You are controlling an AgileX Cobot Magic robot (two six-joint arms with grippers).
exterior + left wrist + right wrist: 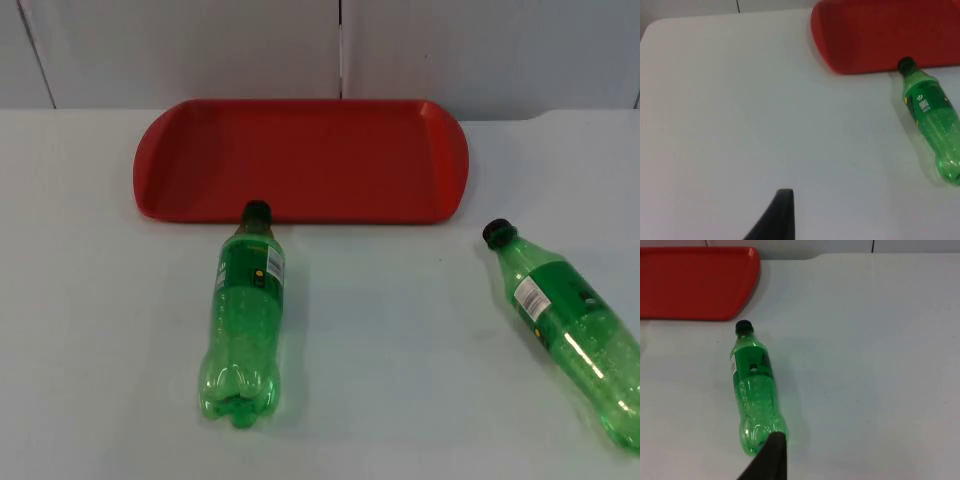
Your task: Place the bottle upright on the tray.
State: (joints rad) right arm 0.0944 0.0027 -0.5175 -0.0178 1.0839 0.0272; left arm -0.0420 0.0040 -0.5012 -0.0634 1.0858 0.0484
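Red tray bare; two bottles lie nearby.

glossy clear-green plastic bottle, smooth red tray

The tray is plain red. Both bottles are clear green plastic with dark caps: the middle bottle wears a darker green label with a yellow spot and a white patch, and the right-hand bottle has a green label with a white barcode panel. The table is white, the partition wall grey.
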